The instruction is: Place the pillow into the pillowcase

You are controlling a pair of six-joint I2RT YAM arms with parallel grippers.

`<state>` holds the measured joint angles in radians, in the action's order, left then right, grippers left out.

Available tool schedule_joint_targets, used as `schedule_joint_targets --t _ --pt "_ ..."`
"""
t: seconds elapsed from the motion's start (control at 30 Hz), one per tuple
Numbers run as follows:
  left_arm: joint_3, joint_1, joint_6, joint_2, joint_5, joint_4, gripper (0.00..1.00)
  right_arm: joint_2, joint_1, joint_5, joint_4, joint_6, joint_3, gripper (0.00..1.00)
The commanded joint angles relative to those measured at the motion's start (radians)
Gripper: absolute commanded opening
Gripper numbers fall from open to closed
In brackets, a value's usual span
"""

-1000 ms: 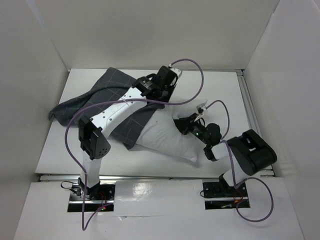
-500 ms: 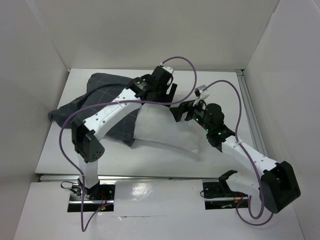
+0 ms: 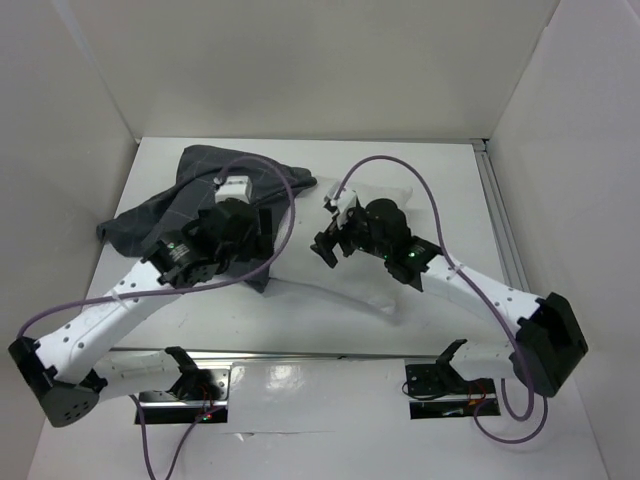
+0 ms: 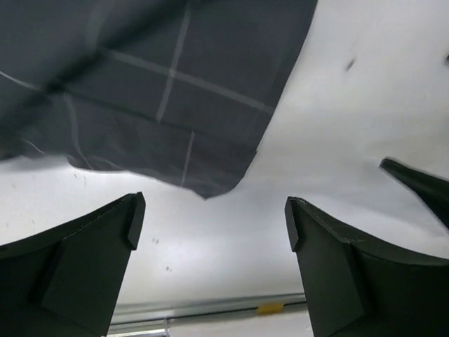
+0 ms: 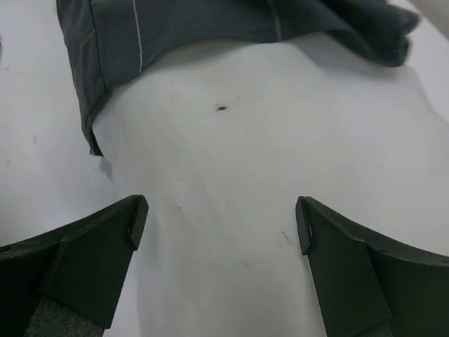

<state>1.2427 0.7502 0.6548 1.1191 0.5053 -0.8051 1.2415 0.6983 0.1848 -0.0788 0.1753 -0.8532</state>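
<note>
The dark grey checked pillowcase (image 3: 165, 205) lies crumpled at the back left of the table. The white pillow (image 3: 325, 290) stretches from it toward the near right, and its left end is covered by the cloth. My left gripper (image 3: 255, 240) hovers open above the pillowcase's near corner (image 4: 203, 189), holding nothing; the pillowcase (image 4: 140, 84) fills the top of its view and the pillow (image 4: 337, 126) shows to the right. My right gripper (image 3: 328, 240) hangs open over the pillow (image 5: 245, 175), with the pillowcase's edge (image 5: 210, 21) just beyond its empty fingers.
White walls close in the table on the left, back and right. A metal rail (image 3: 300, 352) runs along the near edge and shows as a rail (image 4: 210, 307) in the left wrist view. Another rail (image 3: 497, 210) lines the right side. Purple cables loop over both arms.
Both grippers have opened and let go. The left arm swung back toward the near left, off the pillowcase's far side. The right gripper moved left over the pillow. The pillowcase slumped.
</note>
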Motion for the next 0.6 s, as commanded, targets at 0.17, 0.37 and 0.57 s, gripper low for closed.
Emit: schedule_joint_targets --t 0.17,0.37,0.57 --pt "-0.132 0.054 0.097 0.122 -0.037 0.197 1.00 0.271 0.018 0.021 -0.093 0.151 -0.130 1.00" --pt "-0.013 0.064 0.201 0.321 0.136 0.028 0.86 0.352 0.018 -0.044 -0.143 0.112 -0.109 0.46" --pt "0.032 0.041 0.299 0.406 0.197 -0.066 0.75 0.286 0.018 -0.087 -0.211 0.078 -0.018 0.00"
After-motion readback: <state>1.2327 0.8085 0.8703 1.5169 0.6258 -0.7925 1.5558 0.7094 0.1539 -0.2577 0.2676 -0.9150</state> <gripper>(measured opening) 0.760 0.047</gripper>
